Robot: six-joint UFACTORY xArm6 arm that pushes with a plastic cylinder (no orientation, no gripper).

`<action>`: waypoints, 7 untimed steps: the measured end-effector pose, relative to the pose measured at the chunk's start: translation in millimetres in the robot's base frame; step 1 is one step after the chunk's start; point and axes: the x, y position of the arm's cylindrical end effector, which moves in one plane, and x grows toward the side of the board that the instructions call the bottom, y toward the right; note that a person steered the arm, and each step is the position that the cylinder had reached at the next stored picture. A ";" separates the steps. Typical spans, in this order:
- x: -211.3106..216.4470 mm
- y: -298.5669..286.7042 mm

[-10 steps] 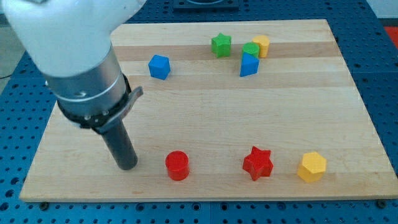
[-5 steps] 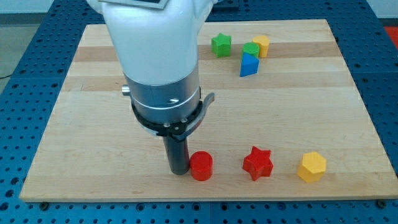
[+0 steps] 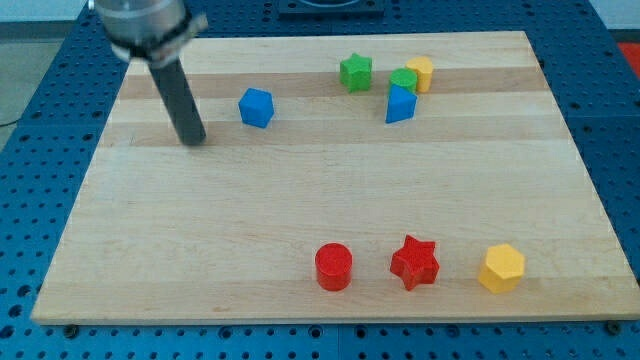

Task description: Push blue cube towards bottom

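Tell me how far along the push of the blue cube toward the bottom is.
Nothing looks done yet: the blue cube sits near the wooden board's top. In hand: my tip rests to the cube's left, slightly lower, not touching. Left: getting above the cube and pushing it down the whole board.

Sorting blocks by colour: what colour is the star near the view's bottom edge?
Red; the star shows clearly in the camera view.

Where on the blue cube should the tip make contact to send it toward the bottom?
Contact the blue cube on its top-facing side, near the middle, so that it slides straight rather than turning. My tip sits to the view's left of the cube and slightly lower, apart from it, so it should first go round above the cube. The board below the cube shows nothing in its path.
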 end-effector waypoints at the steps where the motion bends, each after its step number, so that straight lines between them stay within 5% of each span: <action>1: -101.4 17.5; 2: -124.0 80.3; 5: 9.0 115.3; 7: -22.0 73.6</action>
